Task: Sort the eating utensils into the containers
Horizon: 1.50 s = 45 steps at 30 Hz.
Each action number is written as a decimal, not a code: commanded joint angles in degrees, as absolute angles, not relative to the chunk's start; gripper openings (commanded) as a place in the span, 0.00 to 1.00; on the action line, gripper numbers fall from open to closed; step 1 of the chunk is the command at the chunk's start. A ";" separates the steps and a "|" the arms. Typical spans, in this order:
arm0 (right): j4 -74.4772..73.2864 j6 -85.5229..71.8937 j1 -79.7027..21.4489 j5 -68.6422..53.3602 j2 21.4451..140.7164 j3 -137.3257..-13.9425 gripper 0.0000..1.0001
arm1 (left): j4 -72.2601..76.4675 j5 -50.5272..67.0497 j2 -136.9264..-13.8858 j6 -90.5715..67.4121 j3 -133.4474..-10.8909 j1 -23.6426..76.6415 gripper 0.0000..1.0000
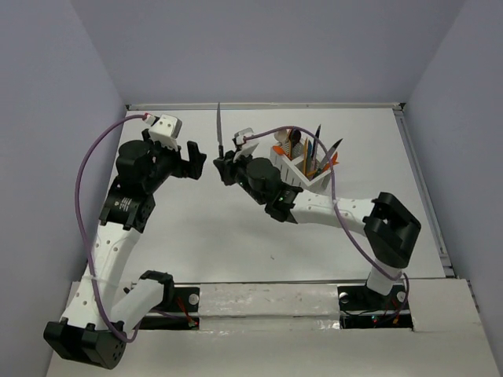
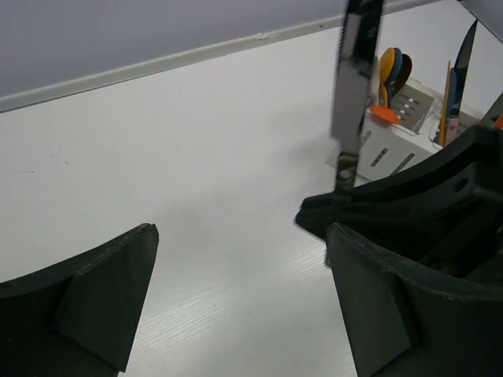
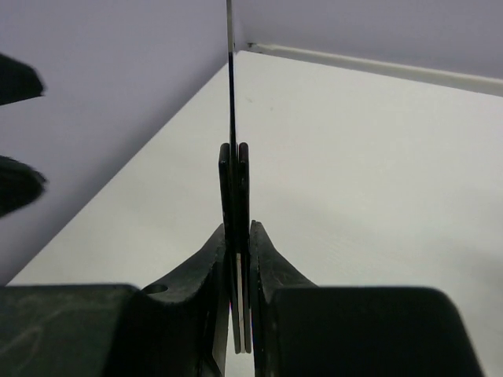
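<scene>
Right gripper (image 3: 237, 236) clamped on dark handle of 1 silver-bladed knife (image 3: 233, 94), blade up, well left of caddy (image 1: 295, 174). Left gripper (image 2: 240, 236) wide, empty, further left of caddy. Step, judged: transfer of knife to caddy. Next move likely needs a swing over the caddy's knife compartment, then lower and release.

I can read no text, label, brand, number or sign in any of my three camera views; nothing printed or written is legible from above or from either wrist. Any marking that may be there is too small or too blurred for me to make out.
</scene>
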State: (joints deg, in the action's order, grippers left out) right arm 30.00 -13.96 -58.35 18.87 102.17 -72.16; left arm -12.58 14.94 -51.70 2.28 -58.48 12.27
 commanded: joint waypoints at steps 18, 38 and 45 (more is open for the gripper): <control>45.25 -10.56 -40.34 44.28 73.56 -37.88 0.00 | 7.02 -2.81 -49.66 16.43 -35.95 7.74 0.99; 55.63 -8.26 -33.31 39.29 87.62 -37.36 0.00 | 17.14 -0.79 -51.77 17.40 -26.46 3.60 0.99; 55.20 -10.02 -33.31 36.13 86.49 -35.51 0.24 | 17.31 -1.14 -51.86 17.58 -26.28 3.60 0.99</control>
